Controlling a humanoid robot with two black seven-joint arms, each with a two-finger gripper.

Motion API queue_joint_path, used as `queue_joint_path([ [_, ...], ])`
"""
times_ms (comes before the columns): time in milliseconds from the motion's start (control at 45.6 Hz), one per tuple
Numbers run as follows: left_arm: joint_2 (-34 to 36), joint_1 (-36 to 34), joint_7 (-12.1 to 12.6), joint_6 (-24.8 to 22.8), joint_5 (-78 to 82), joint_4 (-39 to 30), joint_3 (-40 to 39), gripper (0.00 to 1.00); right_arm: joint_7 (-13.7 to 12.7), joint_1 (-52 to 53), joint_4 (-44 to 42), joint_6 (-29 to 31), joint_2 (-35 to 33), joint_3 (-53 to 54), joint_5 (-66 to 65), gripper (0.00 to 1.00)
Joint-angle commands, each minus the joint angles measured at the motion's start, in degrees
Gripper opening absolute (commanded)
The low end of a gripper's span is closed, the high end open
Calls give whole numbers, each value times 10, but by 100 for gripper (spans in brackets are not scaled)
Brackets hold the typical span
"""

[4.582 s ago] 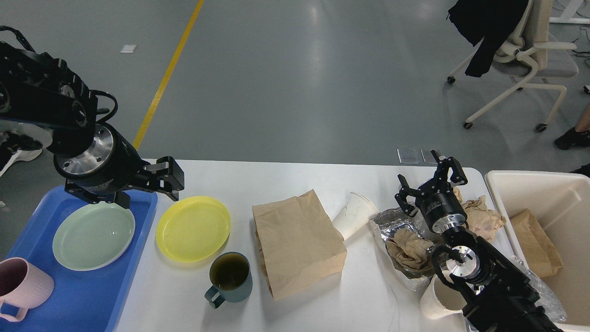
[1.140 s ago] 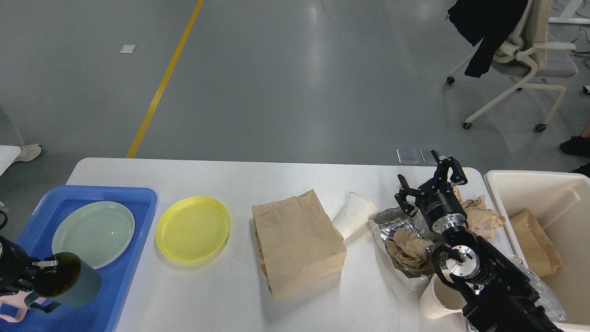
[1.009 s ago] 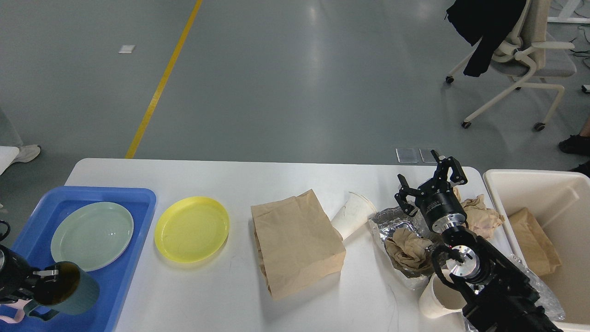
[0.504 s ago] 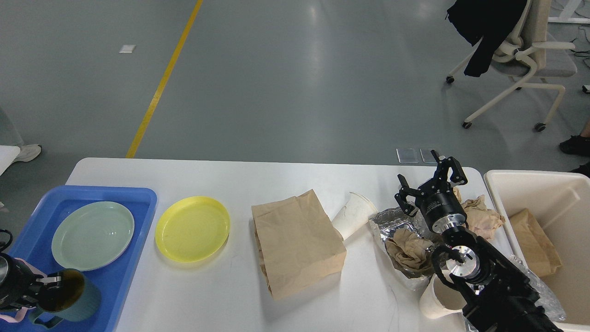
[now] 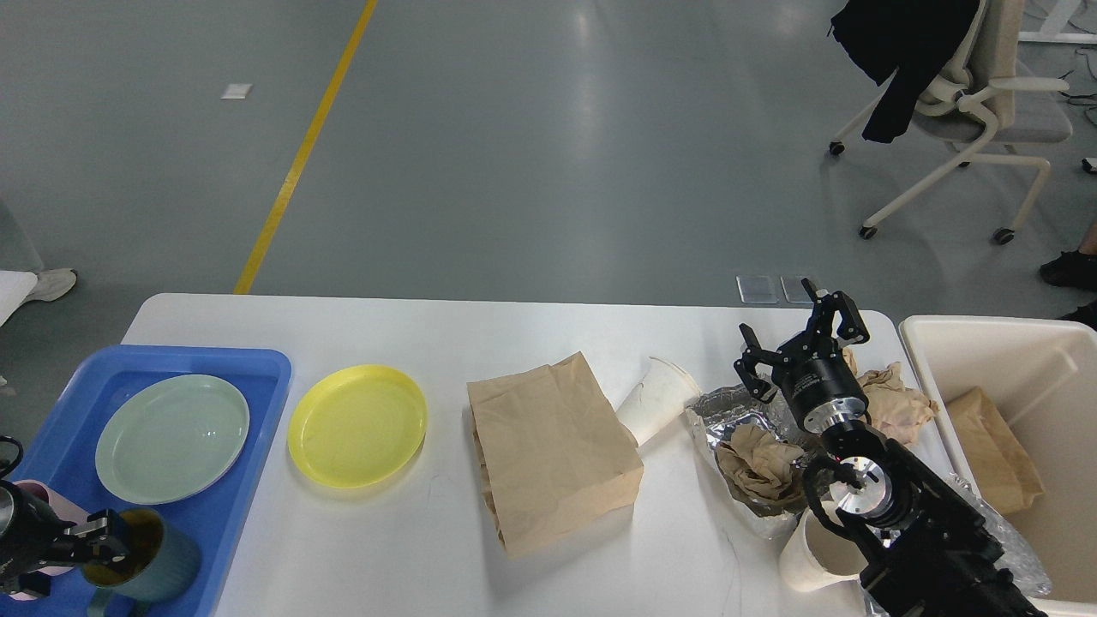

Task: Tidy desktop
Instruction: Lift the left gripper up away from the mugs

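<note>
The white desktop holds a yellow plate, a brown paper bag, a tipped white paper cup and a foil tray with crumpled brown paper. My left gripper at the bottom left is shut on the rim of a teal mug, which is upright and low over the blue tray. My right gripper is open and empty, just above the foil tray.
A pale green plate and a pink mug, mostly hidden, are in the blue tray. More crumpled paper lies beside the cream bin, which holds a brown bag. A paper cup stands under my right arm.
My left gripper has carried the teal mug from the desktop to the blue tray and lowered it. The right arm has not moved.
</note>
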Motion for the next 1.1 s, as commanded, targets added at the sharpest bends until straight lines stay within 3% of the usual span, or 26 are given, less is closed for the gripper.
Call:
queue_joint_path([
  [0, 0, -22, -1, -1, -1, -4, 22, 82, 0, 0, 0, 0, 0, 0, 0, 100],
  [110, -4, -90, -2, -8, -11, -21, 84, 82, 0, 0, 0, 0, 0, 0, 0, 100],
  [241, -20, -248, -4, -12, -55, -74, 210, 82, 0, 0, 0, 0, 0, 0, 0, 100],
  [417, -157, -441, -9, -12, -185, -131, 368, 82, 0, 0, 0, 0, 0, 0, 0, 100],
  [526, -245, -519, -8, -12, -270, -178, 384, 82, 0, 0, 0, 0, 0, 0, 0, 100],
  [767, -364, -637, -10, -22, -367, -254, 378, 82, 0, 0, 0, 0, 0, -1, 0, 100],
  [921, -408, -674, -12, -82, -439, -256, 377, 82, 0, 0, -1, 0, 0, 0, 0, 100],
  [1074, -422, -693, -37, -134, -450, -257, 370, 82, 0, 0, -1, 0, 0, 0, 0, 100],
])
